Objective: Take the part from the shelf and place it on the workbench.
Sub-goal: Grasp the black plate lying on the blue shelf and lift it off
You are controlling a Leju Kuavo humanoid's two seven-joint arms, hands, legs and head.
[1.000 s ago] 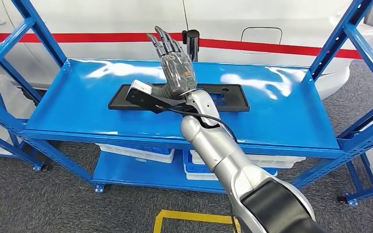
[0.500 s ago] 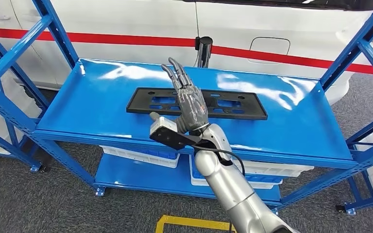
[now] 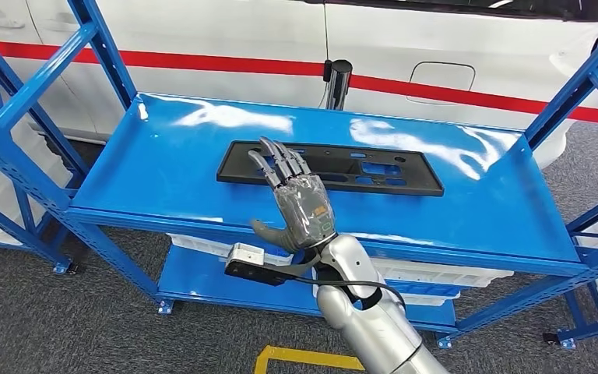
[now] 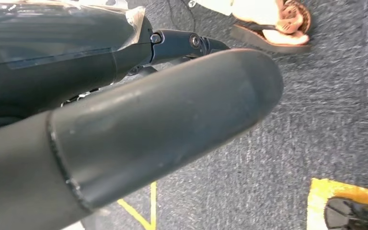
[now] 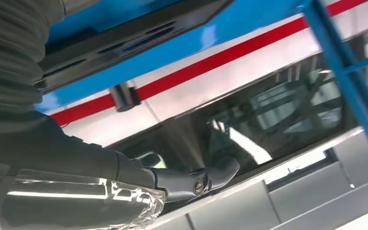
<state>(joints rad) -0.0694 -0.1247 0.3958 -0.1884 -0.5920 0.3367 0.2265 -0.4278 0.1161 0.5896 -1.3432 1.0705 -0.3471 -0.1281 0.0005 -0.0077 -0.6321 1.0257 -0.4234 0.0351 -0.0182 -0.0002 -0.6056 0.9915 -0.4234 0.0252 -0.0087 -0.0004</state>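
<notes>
Head view: the right hand is seen raised over the front edge of the blue shelf, palm outward, fingers straight and spread, thumb held out to the side; nothing is held. The black part, a long flat plate with cut-outs, is laid flat on the top shelf board, just beyond the fingertips and not touched by them. A white car with a red barrier belt in front of it is seen behind the shelf. In the left wrist view the left hand is shown close and dark over grey carpet; its state cannot be told.
</notes>
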